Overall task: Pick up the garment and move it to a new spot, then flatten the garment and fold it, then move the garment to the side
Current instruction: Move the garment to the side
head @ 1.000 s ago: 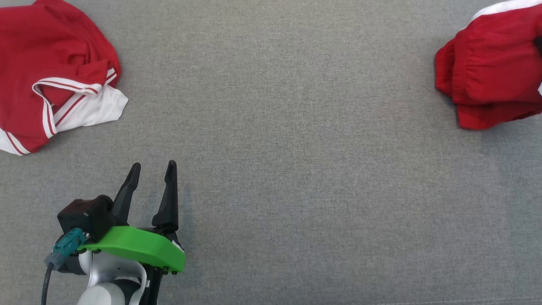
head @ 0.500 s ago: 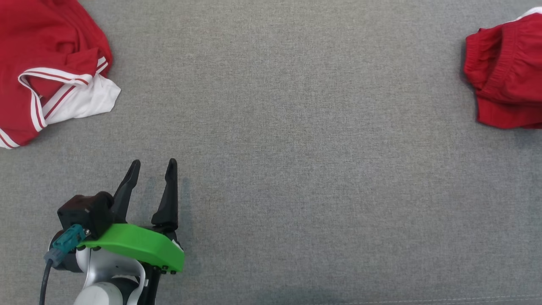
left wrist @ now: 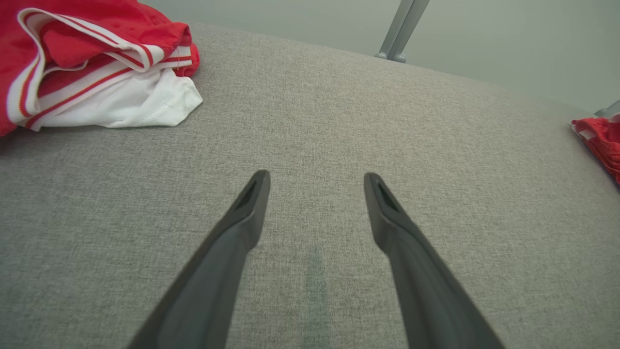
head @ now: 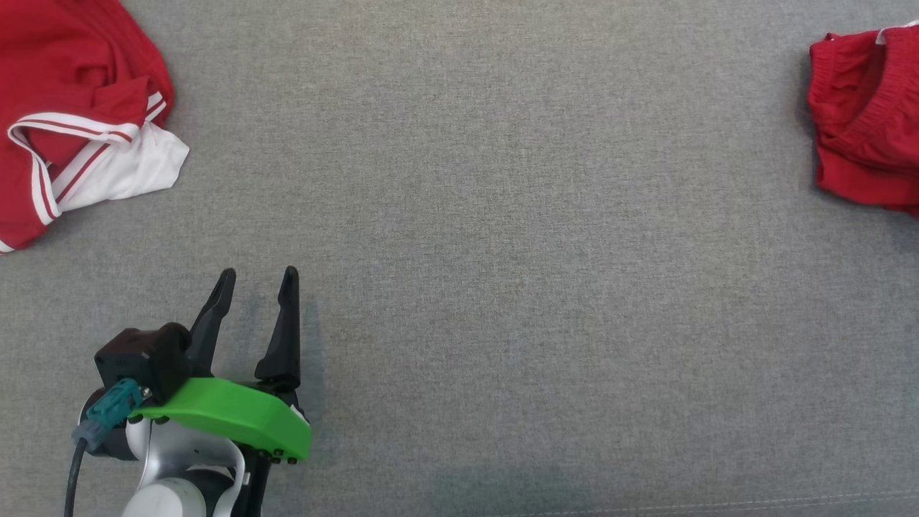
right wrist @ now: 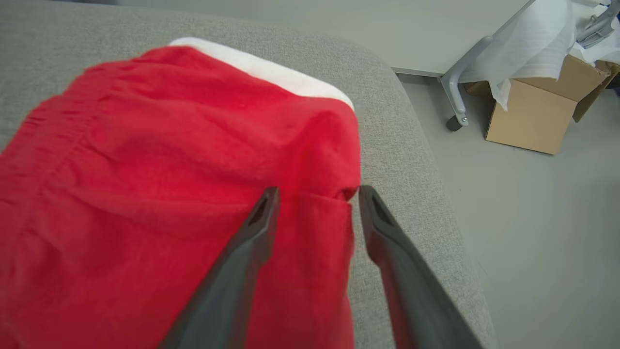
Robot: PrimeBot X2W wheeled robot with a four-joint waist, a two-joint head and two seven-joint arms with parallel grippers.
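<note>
**Grey worktop, red cloth at both ends**

Across the head view, a worktop (head: pixel 502 215) of grey woven fabric, flat and even, with a thin stitched seam near the front edge. At its right end, close to the rounded corner, the garment (head: pixel 865 122): red, folded, gathered waistband on show, a white band along its far side. Over it, the right claw (right wrist: pixel 319 189), fingers parted, tips at the cloth's edge with a small ridge of red between them, nothing pinched. At the left end, well apart, a striped heap (head: pixel 79 122) of red and white, rumpled. Near the front left, the left claw (head: pixel 259 273), spread wide, holding nothing, over bare fabric with a faint dark streak between its fingers.

Beyond the worktop's right corner, a pale grey floor (right wrist: pixel 533 232). On it, a cardboard box (right wrist: pixel 533 121) with flaps open, draped with a thin white sheet (right wrist: pixel 528 43). Just beside the box, a grey metal leg (right wrist: pixel 457 92) on a castor. Past the far edge in the left wrist view, slanted metal struts (left wrist: pixel 402 29) against plain pale grey.
</note>
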